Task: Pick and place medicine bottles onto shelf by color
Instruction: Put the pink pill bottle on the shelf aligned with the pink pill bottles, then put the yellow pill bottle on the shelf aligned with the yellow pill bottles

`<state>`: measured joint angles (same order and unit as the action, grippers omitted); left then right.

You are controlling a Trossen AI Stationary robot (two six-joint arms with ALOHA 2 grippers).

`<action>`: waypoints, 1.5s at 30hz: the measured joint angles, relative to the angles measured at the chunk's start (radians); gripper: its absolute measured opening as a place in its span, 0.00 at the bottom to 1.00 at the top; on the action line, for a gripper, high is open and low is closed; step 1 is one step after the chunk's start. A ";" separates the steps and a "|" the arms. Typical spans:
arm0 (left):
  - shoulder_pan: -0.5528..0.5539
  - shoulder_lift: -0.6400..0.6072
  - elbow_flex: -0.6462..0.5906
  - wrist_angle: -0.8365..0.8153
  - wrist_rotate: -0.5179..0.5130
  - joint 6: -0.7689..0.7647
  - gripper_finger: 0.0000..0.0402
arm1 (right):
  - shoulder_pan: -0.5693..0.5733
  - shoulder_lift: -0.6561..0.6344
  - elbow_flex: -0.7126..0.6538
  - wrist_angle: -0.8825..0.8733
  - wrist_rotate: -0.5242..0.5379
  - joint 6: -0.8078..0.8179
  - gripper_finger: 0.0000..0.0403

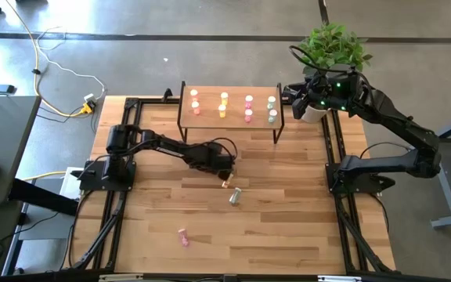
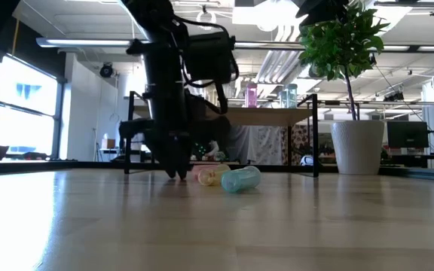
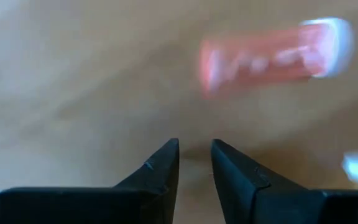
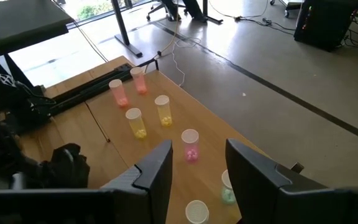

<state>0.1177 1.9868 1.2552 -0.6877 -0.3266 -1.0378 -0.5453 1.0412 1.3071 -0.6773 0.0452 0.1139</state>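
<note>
My left gripper (image 1: pixel 224 166) is down at mid-table, fingers part-open with nothing between them. The red-orange bottle (image 3: pixel 272 53) lies just beyond them, ungrasped. Open wider, realign, regrip. My right gripper (image 1: pixel 294 94) waits part-open beside the shelf (image 1: pixel 229 106).

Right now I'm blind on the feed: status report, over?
Left gripper part-open, empty at the table, red-orange bottle lying just ahead. Right gripper open, beside shelf. Nothing blocking.
</note>
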 joint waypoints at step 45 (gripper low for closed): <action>0.000 -0.187 0.000 0.067 0.389 0.094 0.45 | 0.003 0.000 0.000 -0.044 0.000 -0.028 0.35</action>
<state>0.1172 1.7997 1.2556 -0.6207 0.0620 -0.9440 -0.5426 1.0412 1.3071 -0.7216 0.0448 0.0860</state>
